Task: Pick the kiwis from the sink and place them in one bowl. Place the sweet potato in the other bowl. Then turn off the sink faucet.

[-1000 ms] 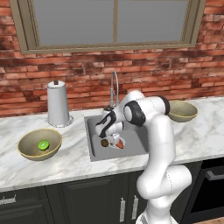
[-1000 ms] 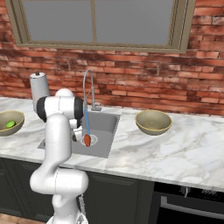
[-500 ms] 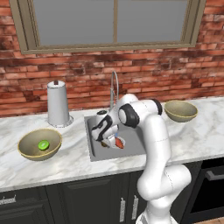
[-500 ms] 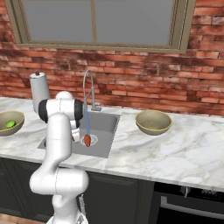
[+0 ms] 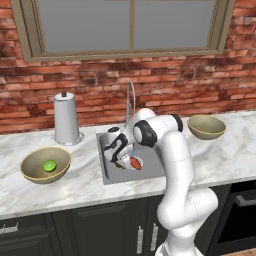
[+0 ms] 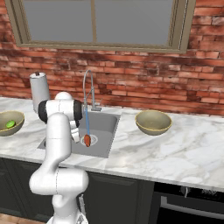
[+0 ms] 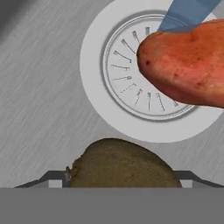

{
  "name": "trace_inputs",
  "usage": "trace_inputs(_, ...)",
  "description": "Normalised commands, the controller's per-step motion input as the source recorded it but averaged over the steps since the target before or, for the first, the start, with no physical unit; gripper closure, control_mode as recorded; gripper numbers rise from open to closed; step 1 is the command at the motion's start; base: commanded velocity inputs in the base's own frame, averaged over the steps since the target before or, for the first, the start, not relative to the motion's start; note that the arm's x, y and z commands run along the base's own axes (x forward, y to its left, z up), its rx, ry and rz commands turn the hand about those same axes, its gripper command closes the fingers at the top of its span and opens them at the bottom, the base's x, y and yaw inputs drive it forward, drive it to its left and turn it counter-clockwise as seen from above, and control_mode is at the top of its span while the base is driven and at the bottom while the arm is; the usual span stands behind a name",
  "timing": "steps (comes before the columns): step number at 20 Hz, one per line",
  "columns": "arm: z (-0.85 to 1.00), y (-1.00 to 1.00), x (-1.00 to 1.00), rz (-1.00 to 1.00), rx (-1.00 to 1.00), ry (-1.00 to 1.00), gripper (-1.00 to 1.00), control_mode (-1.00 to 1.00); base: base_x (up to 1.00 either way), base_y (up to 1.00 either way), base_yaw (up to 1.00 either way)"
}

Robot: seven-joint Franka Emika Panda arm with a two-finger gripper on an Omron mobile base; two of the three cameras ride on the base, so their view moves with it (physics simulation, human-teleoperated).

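Observation:
The dark brown kiwi lies on the sink floor beside the round drain. My gripper reaches down over it. In the hand view my gripper has a fingertip at each side of this kiwi with no gap that I can make out. The orange-red sweet potato rests on the drain just beyond, under the running water from the faucet. The bright green kiwi sits in the left bowl. The other bowl stands right of the sink.
A white paper-towel holder stands on the marble behind the left bowl. The brick wall and window run along the back of the counter. The faucet's spout arches over the basin close to my wrist.
My hand has come down into the sink onto the brown kiwi, and its jaws have drawn closer together. The sweet potato and both bowls have stayed put.

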Motion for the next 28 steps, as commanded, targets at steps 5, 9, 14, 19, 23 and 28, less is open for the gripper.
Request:
trace_inputs(5, -0.22, -0.23, -0.36, -0.06, -0.03, -0.05, 1.0, -1.0, 0.0, 0.0, 0.0)
trace_inputs(9, 0.24, -0.26, -0.44, -0.04, 0.0, -0.16, 1.0, -1.0, 0.0, 0.0, 0.0)
trace_inputs(14, 0.79, -0.01, -0.28, -0.06, 0.0, -0.08, 1.0, -1.0, 0.0, 0.0, 0.0)
trace_inputs(19, 1.0, 0.01, -0.23, -0.09, 0.0, -0.01, 1.0, -1.0, 0.0, 0.0, 0.0)
trace_inputs(23, 1.0, 0.0, -0.41, -0.07, 0.0, 0.0, 1.0, -1.0, 0.0, 0.0, 0.0)
trace_inputs(28, 1.0, 0.0, -0.73, -0.05, 0.0, -0.02, 1.0, -1.0, 0.0, 0.0, 0.0)
